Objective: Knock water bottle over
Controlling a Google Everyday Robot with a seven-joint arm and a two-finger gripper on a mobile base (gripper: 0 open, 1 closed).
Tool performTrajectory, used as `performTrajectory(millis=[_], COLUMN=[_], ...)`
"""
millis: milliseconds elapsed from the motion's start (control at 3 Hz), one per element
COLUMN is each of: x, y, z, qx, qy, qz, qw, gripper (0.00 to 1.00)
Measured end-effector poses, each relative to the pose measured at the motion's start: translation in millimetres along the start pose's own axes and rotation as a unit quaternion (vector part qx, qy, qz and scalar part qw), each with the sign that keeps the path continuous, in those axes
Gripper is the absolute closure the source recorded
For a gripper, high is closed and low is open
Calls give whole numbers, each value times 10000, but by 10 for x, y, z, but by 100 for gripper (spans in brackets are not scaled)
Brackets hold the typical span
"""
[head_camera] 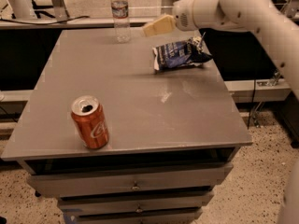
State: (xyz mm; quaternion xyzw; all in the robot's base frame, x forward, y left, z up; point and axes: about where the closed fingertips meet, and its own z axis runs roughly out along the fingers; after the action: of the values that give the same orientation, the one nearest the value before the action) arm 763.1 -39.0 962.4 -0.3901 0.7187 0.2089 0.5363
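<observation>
The water bottle [120,13], clear ribbed plastic with a white cap and a red-and-blue label band, stands upright at the far edge of the grey table [126,97], left of centre. My gripper [152,29] reaches in from the right on a white arm and hovers above the far table edge, just right of the bottle and apart from it. Its cream-coloured fingers point left toward the bottle.
An orange-red soda can [90,122] stands upright near the front left. A dark blue chip bag [180,54] lies at the far right, below the arm. Drawers sit under the tabletop. A ledge with cables runs behind the table.
</observation>
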Motion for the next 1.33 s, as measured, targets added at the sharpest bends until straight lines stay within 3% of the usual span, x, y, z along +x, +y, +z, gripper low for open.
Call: performTrajectory(millis=[333, 667, 1333], x=[-230, -350, -503], y=[-290, -466, -477], z=[509, 975, 1589], qx=[268, 530, 491], qy=[-606, -787, -963], qz=[130, 58, 59], qw=[9977, 9955, 9941], gripper=[0, 0, 0])
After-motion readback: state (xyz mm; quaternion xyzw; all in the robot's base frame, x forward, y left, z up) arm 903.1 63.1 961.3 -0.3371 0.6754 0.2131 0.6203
